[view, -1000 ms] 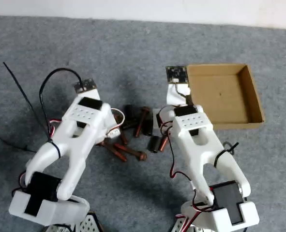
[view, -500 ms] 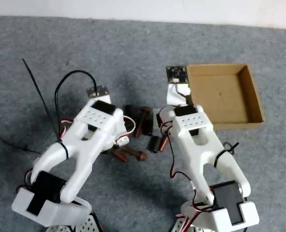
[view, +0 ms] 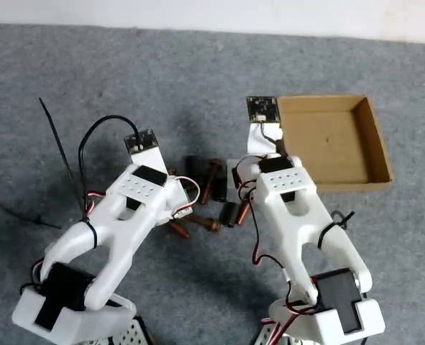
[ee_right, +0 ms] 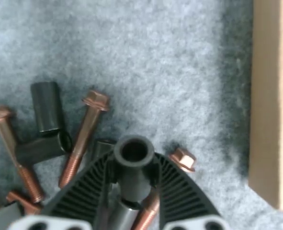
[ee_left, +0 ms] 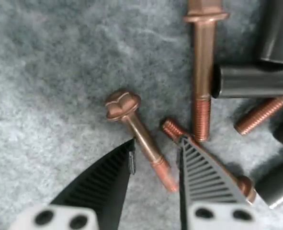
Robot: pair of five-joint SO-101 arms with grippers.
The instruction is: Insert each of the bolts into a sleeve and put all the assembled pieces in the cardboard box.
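Left wrist view: left gripper [ee_left: 156,143] half open, empty, straddling flange bolt [ee_left: 137,128]; second bolt [ee_left: 171,128] beside one finger, liable to be pinched too. Right gripper [ee_right: 133,160] clamped on sleeve [ee_right: 133,176], nine o'clock of cardboard box [view: 341,186].

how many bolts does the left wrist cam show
4. One bolt lies between the open left claw tips; a long bolt lies past it, beside a sleeve; a third bolt runs under one claw finger; a threaded end shows by the sleeve. More may be hidden.
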